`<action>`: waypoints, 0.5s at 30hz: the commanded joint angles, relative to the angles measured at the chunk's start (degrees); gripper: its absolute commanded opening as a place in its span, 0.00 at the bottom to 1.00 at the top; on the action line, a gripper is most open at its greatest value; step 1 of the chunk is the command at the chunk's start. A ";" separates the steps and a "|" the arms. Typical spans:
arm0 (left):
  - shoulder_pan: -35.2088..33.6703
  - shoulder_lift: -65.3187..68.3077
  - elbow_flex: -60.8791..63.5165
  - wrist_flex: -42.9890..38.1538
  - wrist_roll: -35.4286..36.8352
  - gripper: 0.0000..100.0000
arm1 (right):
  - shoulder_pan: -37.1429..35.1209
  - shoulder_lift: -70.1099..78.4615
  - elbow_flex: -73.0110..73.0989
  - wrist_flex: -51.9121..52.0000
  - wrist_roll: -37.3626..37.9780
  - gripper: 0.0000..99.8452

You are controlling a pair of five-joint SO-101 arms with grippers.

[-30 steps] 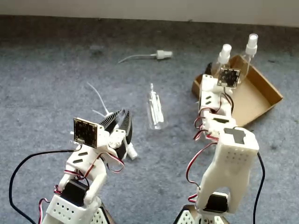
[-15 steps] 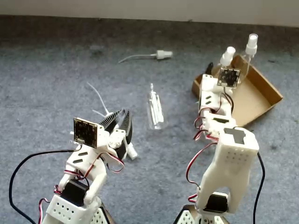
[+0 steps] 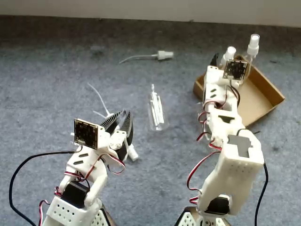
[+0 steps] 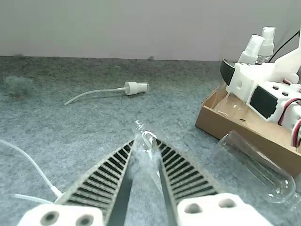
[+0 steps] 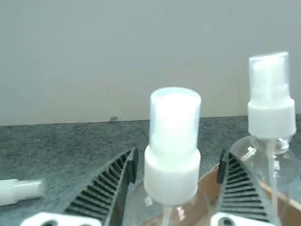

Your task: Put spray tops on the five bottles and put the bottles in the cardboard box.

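The left tool (image 4: 145, 140) is shut and empty, short of a clear bottle (image 4: 140, 128). The right tool (image 5: 177, 157) stands open astride a capped bottle (image 5: 173, 120) in the cardboard box (image 3: 261, 101), beside 1 second capped bottle (image 5: 269, 103). An uncapped bottle (image 3: 155, 111) lies on the carpet.

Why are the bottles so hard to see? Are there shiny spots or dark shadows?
High view: the lying bottle is see-through, carpet showing through, pale glare streaks. Left wrist view: bright glints on its rounded end, and on the clear bottle beyond the left pincer. Right wrist view: soft even light on the spray top, no hard shadow.
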 commanded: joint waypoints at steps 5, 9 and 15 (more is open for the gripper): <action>-1.01 0.40 1.10 0.35 0.35 0.00 | 0.48 -8.40 -2.15 0.57 0.44 0.24; -1.01 0.40 1.10 0.35 0.35 0.00 | 0.31 -11.12 -2.33 3.65 0.62 0.24; -1.01 0.40 1.10 0.35 0.35 0.00 | 0.40 -16.40 -2.59 10.68 0.26 0.24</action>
